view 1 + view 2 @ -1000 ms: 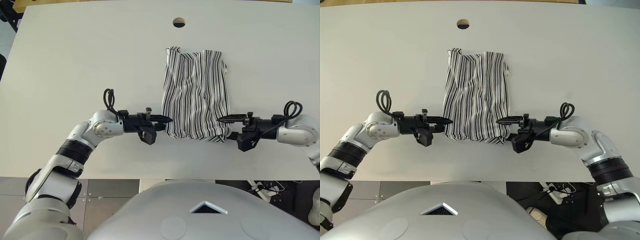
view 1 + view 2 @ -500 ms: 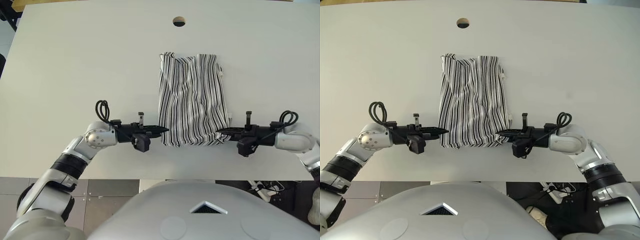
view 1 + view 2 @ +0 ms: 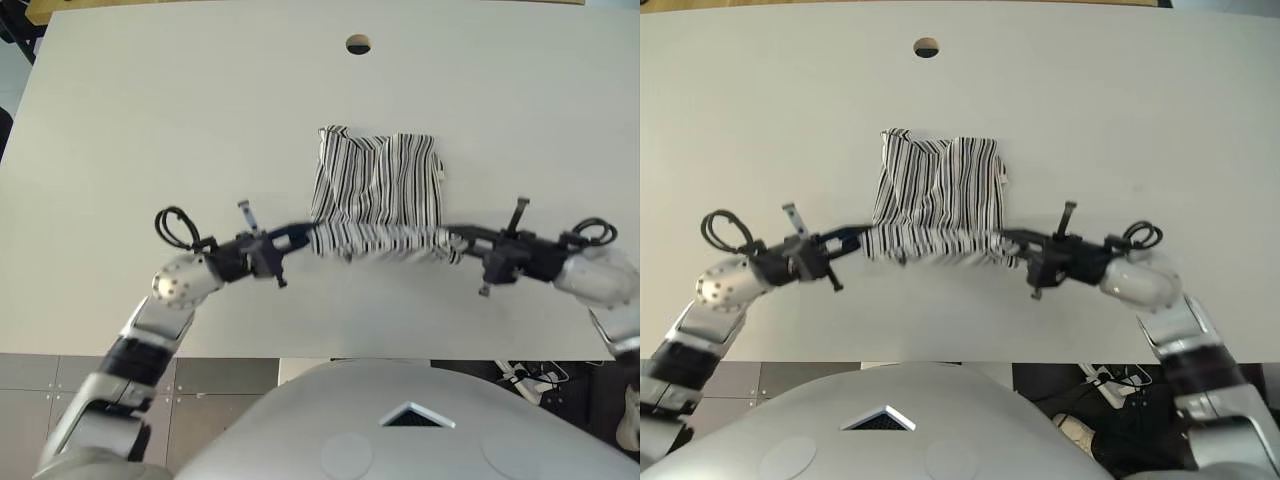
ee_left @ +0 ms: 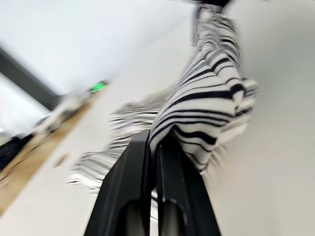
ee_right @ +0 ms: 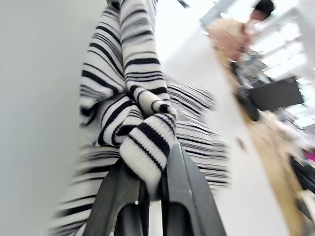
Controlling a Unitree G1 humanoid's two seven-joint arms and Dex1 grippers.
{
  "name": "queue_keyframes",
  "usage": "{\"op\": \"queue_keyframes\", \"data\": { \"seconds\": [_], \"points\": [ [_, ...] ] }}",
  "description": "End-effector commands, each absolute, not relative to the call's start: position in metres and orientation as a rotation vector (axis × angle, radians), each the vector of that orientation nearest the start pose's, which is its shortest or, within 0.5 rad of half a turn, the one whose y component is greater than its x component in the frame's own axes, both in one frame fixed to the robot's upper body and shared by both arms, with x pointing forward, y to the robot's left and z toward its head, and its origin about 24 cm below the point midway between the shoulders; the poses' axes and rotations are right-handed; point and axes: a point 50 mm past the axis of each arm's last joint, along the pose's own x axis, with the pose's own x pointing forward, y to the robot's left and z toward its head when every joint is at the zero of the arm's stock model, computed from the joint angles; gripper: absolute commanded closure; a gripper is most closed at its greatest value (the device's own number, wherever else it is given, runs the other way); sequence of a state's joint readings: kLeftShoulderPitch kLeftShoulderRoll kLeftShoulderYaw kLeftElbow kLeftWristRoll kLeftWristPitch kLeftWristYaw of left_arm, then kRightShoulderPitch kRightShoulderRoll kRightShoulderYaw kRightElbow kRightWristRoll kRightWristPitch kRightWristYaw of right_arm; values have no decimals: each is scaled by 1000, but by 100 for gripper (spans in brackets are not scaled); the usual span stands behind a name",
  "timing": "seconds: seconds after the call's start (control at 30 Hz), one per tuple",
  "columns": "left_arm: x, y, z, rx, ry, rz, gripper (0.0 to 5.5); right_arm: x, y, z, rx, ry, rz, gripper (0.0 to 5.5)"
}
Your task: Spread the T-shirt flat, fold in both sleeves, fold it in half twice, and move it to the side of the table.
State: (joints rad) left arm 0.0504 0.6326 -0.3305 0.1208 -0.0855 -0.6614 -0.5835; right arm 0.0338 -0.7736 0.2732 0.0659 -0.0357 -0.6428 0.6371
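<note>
A black-and-white striped T-shirt lies folded in the middle of the white table. Its near edge is raised off the tabletop and stretched between my two grippers. My left gripper is shut on the near left corner of the T-shirt. My right gripper is shut on the near right corner of the T-shirt. The far part of the cloth still rests on the table.
A round cable hole sits near the table's far edge. The table's near edge runs just below both arms. Wide bare tabletop lies to the left and right of the T-shirt.
Both grippers have shut on the T-shirt's near corners and lifted them, raising the near edge and carrying it toward the far side. The visible cloth is now shorter.
</note>
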Motion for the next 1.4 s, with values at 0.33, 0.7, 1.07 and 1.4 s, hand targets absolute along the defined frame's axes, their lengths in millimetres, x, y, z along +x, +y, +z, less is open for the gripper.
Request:
{"op": "queue_keyframes", "data": {
  "seconds": [0.33, 0.7, 1.07, 1.4],
  "points": [
    [300, 146, 12, 650, -9, -684, 540, 300, -174, 45, -705, -69, 664, 537],
    [310, 150, 20, 502, -32, -640, 405, 310, -161, 31, -751, -51, 666, 412],
    [334, 124, 38, 258, -50, -648, 241, 331, -168, 47, -562, -50, 533, 232],
    [346, 166, 13, 117, 188, -291, 91, 353, -171, 36, -204, 181, 418, 209]
  ]
}}
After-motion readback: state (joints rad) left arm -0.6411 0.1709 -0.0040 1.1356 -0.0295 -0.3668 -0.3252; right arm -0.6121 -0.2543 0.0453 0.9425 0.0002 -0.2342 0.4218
